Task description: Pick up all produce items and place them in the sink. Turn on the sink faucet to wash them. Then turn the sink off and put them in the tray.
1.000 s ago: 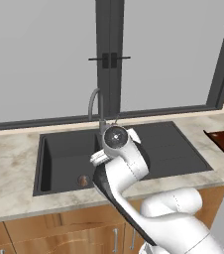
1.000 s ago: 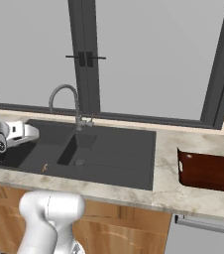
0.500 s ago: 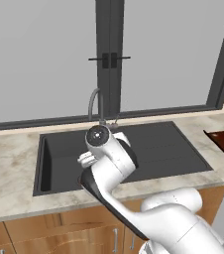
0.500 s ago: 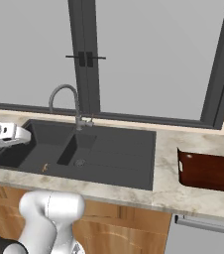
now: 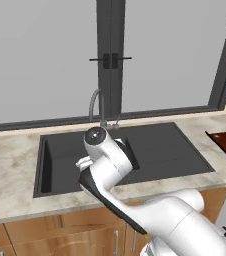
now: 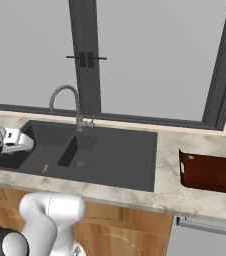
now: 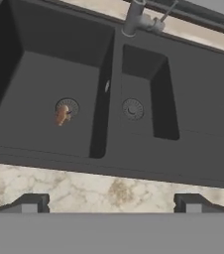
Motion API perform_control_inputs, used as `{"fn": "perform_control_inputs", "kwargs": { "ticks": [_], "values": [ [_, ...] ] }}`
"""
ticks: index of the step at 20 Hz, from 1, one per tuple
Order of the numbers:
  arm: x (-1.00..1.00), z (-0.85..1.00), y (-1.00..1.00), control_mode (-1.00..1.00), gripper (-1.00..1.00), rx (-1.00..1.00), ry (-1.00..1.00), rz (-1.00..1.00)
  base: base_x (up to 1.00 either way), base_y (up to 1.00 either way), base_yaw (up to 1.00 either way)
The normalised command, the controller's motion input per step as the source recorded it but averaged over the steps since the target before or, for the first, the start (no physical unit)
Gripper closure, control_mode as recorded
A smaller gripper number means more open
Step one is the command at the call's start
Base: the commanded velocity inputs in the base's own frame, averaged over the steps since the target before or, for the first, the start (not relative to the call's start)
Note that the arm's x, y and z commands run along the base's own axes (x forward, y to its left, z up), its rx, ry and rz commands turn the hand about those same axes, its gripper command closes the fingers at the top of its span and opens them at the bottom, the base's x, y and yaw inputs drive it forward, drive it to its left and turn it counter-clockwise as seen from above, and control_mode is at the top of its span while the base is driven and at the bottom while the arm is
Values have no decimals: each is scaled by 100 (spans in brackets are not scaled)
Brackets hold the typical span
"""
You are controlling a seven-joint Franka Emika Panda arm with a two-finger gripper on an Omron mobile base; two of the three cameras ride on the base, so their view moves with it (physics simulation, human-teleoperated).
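A small brownish-orange produce item [image 7: 61, 115] lies on the floor of the sink's [image 7: 198, 124] large basin, right beside the drain. From the right base view the produce item [image 6: 45, 169] is a small speck near the basin's front wall. My gripper [image 7: 111, 205] hovers above the front counter strip, looking down into the sink [image 5: 160, 150]. It is open and holds nothing. The grey gooseneck faucet [image 5: 93, 102] rises behind the divider between the basins, with its base [image 7: 134, 19] at the top of the hand view. No water runs. At the far right stands the red-brown tray [image 6: 210, 172].
Marble counter [image 5: 10, 160] surrounds the sink. A small basin [image 7: 139, 106] with its own drain lies to the right of the large one. A dark-framed window [image 5: 110, 60] stands behind the faucet. My white forearm [image 5: 107, 160] crosses over the large basin.
My hand has swung a little to the left, over the front of the large basin. The produce item in the basin has not moved.
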Motion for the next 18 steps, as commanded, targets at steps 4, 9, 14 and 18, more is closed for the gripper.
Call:
{"fn": "perform_control_inputs", "kwargs": {
  "ticks": [4, 9, 14, 18],
  "values": [
    [24, -32, 1, -100, -100, 0, 13, 0, 0, 0, 0],
    [19, -35, 7, -100, -100, 0, 8, 0, 0, 0, 0],
    [22, -31, 17, -100, -100, 0, 9, 0, 0, 0, 0],
    [29, -29, 19, -100, -100, 0, 9, 0, 0, 0, 0]
  ]
}}
